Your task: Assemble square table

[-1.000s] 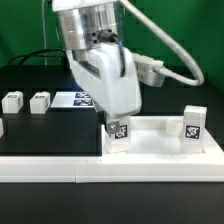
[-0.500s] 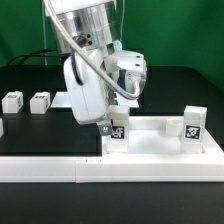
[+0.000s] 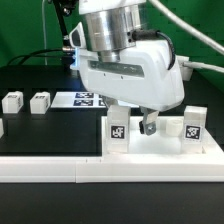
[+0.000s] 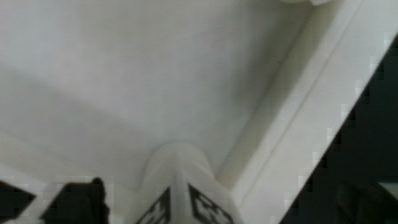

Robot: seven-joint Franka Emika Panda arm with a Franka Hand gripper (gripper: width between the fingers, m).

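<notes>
While spread wide and gripping nothing, the gripper [image 3: 147, 126] hangs just above the white square table slab [image 3: 160, 152] at lower right, its fingers either side of the left of the two legs, both upright on it. The black worktop [image 3: 50, 135] stretches to the left, with a green backdrop [image 3: 20, 30] behind.

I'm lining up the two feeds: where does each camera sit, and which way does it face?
Exterior view: off the arm, raised, looking slightly down at the square table; arm and gripper show.
Wrist view: on the wrist, looking down along the gripper at the square table; two dark fingers show.
Shared: the square table and, apparently, one standing leg.
</notes>
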